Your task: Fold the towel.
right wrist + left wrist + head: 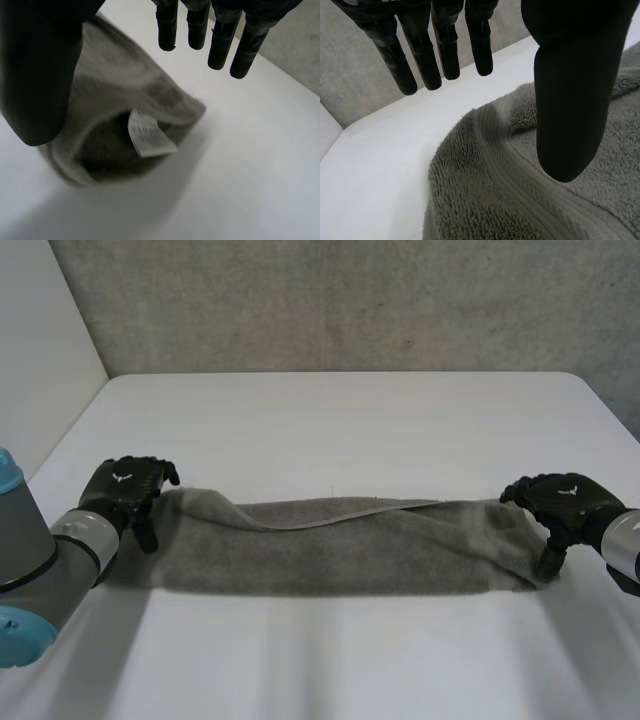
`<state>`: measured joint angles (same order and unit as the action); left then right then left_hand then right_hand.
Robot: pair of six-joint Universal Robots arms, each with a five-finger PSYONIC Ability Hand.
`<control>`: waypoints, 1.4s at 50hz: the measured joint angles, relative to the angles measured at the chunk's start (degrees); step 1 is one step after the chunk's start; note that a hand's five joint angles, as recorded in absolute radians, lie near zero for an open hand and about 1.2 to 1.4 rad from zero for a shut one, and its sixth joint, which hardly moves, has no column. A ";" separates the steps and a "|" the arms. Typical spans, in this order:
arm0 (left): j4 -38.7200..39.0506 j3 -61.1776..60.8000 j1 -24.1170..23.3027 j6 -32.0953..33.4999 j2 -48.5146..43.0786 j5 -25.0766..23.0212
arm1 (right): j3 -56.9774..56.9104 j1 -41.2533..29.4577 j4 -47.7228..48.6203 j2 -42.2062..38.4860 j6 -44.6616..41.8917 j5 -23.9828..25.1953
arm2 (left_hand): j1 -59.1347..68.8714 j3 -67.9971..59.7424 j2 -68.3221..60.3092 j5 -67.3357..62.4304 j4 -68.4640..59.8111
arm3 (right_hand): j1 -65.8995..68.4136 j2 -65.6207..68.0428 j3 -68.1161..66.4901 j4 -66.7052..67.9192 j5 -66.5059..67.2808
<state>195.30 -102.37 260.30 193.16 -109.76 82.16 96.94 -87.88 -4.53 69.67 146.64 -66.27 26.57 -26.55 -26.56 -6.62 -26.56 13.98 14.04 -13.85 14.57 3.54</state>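
**Towel in a long strip, both hands unclenched at its ends**

I see the white table (340, 420) with the grey towel (350, 545) lying on it as a long, lengthwise-folded band. The band runs parallel to the table's front edge, in the nearer half, and spans most of the width.

The left hand (128, 490) is at the towel's left end. Its fingers (446, 50) are straight and apart from the thumb, gripping nothing.

The right hand (562, 502) is at the right end. Its fingers (220, 45) are also straight, with the thumb wide of them and nothing held.

A white label (150, 135) sticks out of the fold at the right end, under the right palm.
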 measured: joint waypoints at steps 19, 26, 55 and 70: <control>0.45 0.13 0.70 -0.21 -0.63 -0.43 | 1.09 1.70 9.51 0.06 1.93 -5.31 | -0.19 0.14 0.16 0.28 0.14 | -0.01 -0.02 0.01 -0.01 0.01; -0.04 1.05 -0.20 -0.40 0.07 -2.90 | 2.48 -0.79 8.88 6.35 7.87 -0.88 | 2.44 -2.44 -2.41 -2.43 -2.44 | 0.00 0.00 0.00 0.01 0.00; -19.16 16.60 -8.89 -0.26 -11.36 -9.97 | -19.81 -18.18 -17.70 -11.36 6.98 6.23 | 23.19 -23.52 -23.21 -23.55 -23.51 | 17.63 17.15 -17.71 16.87 18.19; -19.89 37.40 -8.79 -1.27 -25.45 -3.73 | -9.96 -16.61 -10.22 -6.35 5.98 3.17 | -1.56 1.54 1.59 1.78 1.55 | 13.76 14.31 -14.31 13.50 13.23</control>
<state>175.40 -64.97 251.51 191.89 -135.21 78.43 86.98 -104.50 -14.76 63.32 152.62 -63.10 25.02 -25.00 -24.97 -4.85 -25.01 27.73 28.35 -28.15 28.07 16.77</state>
